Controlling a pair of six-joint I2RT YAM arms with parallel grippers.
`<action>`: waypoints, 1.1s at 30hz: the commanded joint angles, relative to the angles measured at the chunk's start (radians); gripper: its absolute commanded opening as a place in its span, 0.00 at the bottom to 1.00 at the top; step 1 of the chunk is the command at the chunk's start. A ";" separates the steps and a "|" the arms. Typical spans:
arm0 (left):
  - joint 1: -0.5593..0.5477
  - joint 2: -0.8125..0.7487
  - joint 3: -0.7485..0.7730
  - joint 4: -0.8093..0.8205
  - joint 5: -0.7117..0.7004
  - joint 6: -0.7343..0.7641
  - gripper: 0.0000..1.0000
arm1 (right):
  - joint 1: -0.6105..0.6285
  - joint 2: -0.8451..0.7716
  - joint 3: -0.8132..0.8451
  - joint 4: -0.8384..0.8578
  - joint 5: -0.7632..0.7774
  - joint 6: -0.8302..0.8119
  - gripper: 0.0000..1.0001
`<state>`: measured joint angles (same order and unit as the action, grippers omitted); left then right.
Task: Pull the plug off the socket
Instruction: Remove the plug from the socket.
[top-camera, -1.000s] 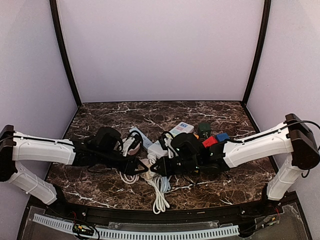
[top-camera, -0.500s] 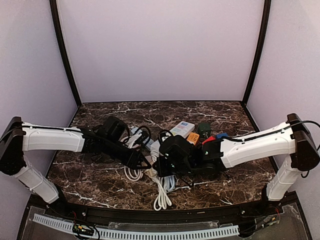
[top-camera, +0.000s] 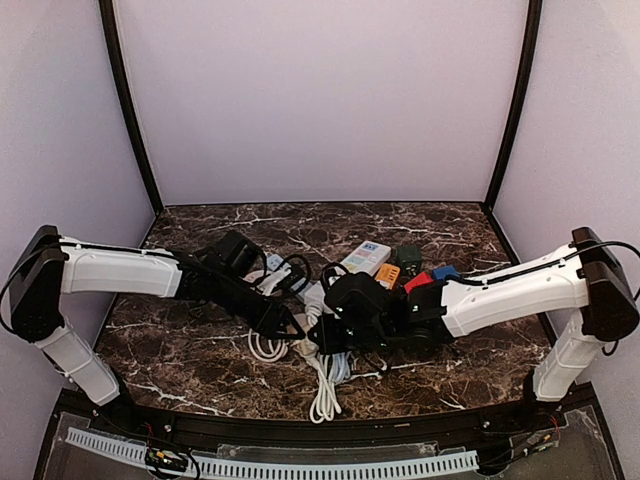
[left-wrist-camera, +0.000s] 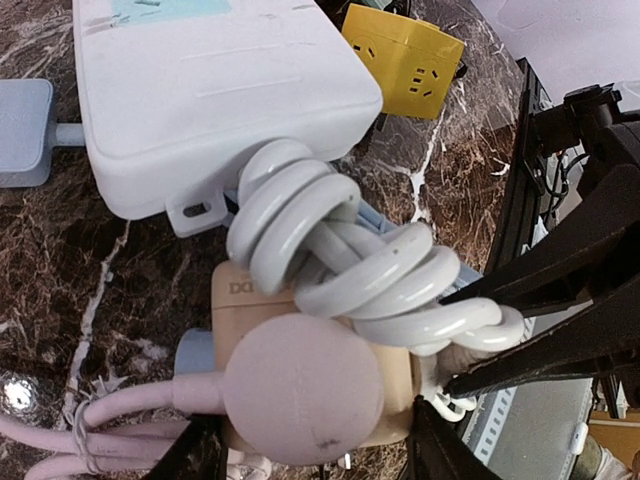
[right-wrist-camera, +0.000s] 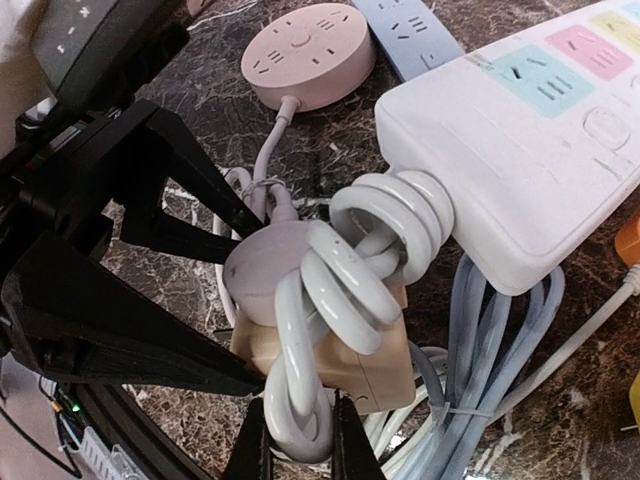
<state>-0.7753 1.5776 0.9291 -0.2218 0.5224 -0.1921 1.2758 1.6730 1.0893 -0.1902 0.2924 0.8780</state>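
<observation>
At the bottom centre of the left wrist view, the round pink plug (left-wrist-camera: 305, 390) sits on the beige cube socket (left-wrist-camera: 238, 300), which the left gripper (left-wrist-camera: 315, 435) clasps. The right gripper (right-wrist-camera: 300, 440) pinches the coiled white cord (right-wrist-camera: 345, 270).

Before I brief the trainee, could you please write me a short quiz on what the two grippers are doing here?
1. True or false: the right gripper is shut on a loop of the white cable.
2. Where is the left gripper? A) lifted clear of everything B) closed around the beige socket cube with the pink plug on it C) shut on the white cable.
3. Fill in: the cable's coil meets the end of the ____.
Key: 1 true; 2 B; 3 white power strip.
</observation>
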 joint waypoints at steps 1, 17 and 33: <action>0.051 0.028 -0.014 -0.140 -0.207 0.055 0.01 | -0.059 -0.119 -0.113 0.223 -0.202 -0.003 0.00; 0.052 0.013 0.008 -0.201 -0.268 0.078 0.01 | -0.054 -0.141 -0.075 0.133 -0.128 -0.013 0.00; 0.082 0.021 0.015 -0.205 -0.241 0.072 0.01 | 0.092 -0.023 0.081 -0.073 0.215 0.015 0.00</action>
<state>-0.7712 1.5799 0.9688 -0.2703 0.5087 -0.1371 1.3155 1.6764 1.1069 -0.2035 0.3874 0.8818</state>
